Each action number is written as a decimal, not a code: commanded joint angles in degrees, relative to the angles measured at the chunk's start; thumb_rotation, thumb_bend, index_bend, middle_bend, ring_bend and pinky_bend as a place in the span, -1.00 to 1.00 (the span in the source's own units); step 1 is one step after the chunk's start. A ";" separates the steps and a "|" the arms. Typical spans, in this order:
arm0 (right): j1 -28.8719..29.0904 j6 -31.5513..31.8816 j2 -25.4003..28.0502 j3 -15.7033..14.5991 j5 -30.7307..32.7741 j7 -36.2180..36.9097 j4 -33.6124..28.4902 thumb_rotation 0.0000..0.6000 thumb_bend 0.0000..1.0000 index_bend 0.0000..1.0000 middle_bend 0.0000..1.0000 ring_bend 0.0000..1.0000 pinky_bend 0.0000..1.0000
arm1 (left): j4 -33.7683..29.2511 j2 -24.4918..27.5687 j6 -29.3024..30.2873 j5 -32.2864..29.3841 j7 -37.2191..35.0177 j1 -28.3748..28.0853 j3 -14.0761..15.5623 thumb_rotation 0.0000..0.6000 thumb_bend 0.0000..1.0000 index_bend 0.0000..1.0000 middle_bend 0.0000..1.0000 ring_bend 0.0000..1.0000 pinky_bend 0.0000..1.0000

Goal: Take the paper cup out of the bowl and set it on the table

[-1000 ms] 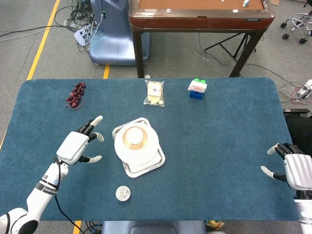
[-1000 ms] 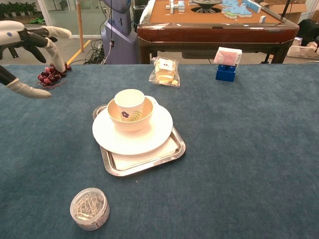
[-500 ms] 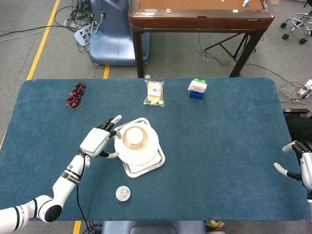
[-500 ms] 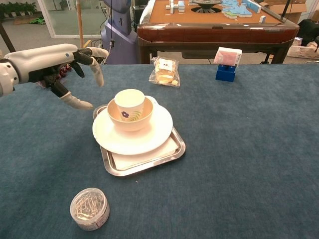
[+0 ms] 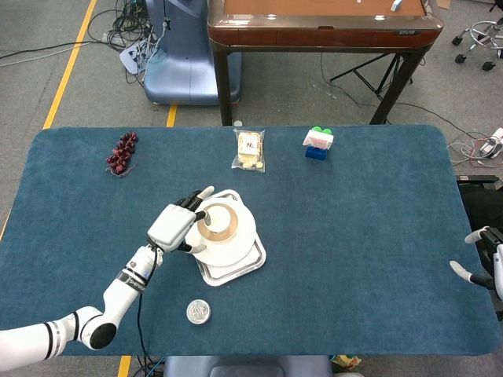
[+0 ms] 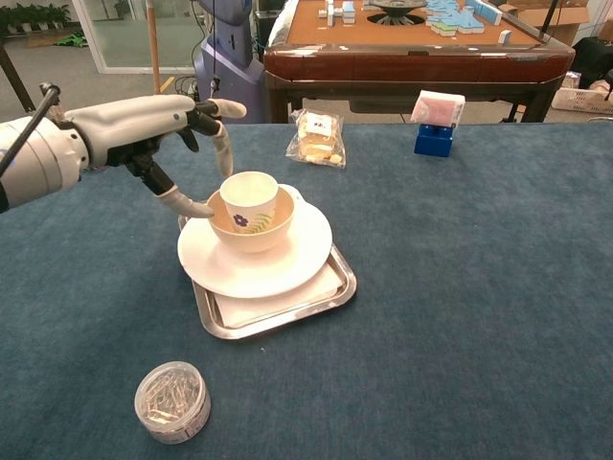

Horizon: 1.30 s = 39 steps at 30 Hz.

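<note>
So the paper cup (image 6: 250, 197) sits in the bowl (image 6: 251, 230) at centre-left. Your left hand (image 6: 163, 129) hovers just left of it, fingers spread, holding nothing. Right hand (image 5: 489, 263) at right edge, fingers apart.

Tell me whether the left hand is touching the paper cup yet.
Cannot tell. In the chest view the left hand has its fingers spread around the paper cup, one tip overlapping the bowl rim, but neither view shows clear contact or a gap.
</note>
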 commanded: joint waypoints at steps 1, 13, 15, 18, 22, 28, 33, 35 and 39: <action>0.04 -0.17 0.01 -0.01 0.03 0.14 0.09 1.00 -0.97 -0.03 -0.14 -0.38 -0.11 | 1.04 -0.98 -0.15 -0.79 1.06 -0.84 -0.09 1.00 -0.75 -0.11 -1.00 -1.00 -0.60; 0.05 -0.62 0.21 0.00 0.01 1.11 0.27 1.00 -0.97 -0.03 -0.14 -0.38 -0.11 | 2.62 -3.31 -0.15 -8.03 6.16 -2.81 -0.79 1.00 -0.72 -0.10 -1.00 -1.00 -0.67; 0.06 -0.66 0.21 0.01 0.01 1.20 0.27 1.00 -0.97 -0.03 -0.14 -0.38 -0.11 | 2.95 -3.60 -0.31 -8.90 6.50 -3.14 -0.80 1.00 -0.71 -0.09 -1.00 -1.00 -0.67; 0.06 -0.75 0.22 -0.02 0.00 1.30 0.30 1.00 -0.97 -0.03 -0.14 -0.38 -0.11 | 3.62 -4.07 -0.39 -9.74 6.87 -3.58 -0.76 1.00 -0.67 -0.08 -1.00 -1.00 -0.67; 0.07 -0.85 0.24 -0.02 -0.01 1.47 0.34 1.00 -0.97 -0.03 -0.14 -0.38 -0.11 | 4.79 -4.74 -0.76 -11.12 7.23 -4.22 -0.75 1.00 -0.65 -0.07 -1.00 -1.00 -0.67; 0.10 -1.04 0.33 0.00 0.03 1.83 0.37 1.00 -0.97 -0.03 -0.14 -0.38 -0.11 | 5.81 -5.56 -0.95 -12.08 7.25 -4.92 -0.63 1.00 -0.61 -0.06 -1.00 -1.00 -0.67; 0.09 -1.09 0.40 -0.01 -0.03 2.05 0.37 1.00 -0.97 -0.03 -0.14 -0.38 -0.11 | 6.60 -6.33 -0.94 -12.21 7.31 -5.45 -0.38 1.00 -0.59 -0.03 -1.00 -1.00 -0.67; 0.07 -1.07 0.43 0.00 -0.05 2.19 0.39 1.00 -0.97 -0.03 -0.14 -0.38 -0.11 | 6.86 -6.68 -0.85 -12.39 7.28 -5.62 -0.36 1.00 -0.59 -0.02 -1.00 -1.00 -0.67; 0.02 -1.04 0.50 0.00 -0.06 2.36 0.39 1.00 -0.97 -0.03 -0.14 -0.38 -0.11 | 7.40 -7.37 -0.74 -12.70 7.21 -5.81 -0.16 1.00 -0.59 0.00 -1.00 -1.00 -0.67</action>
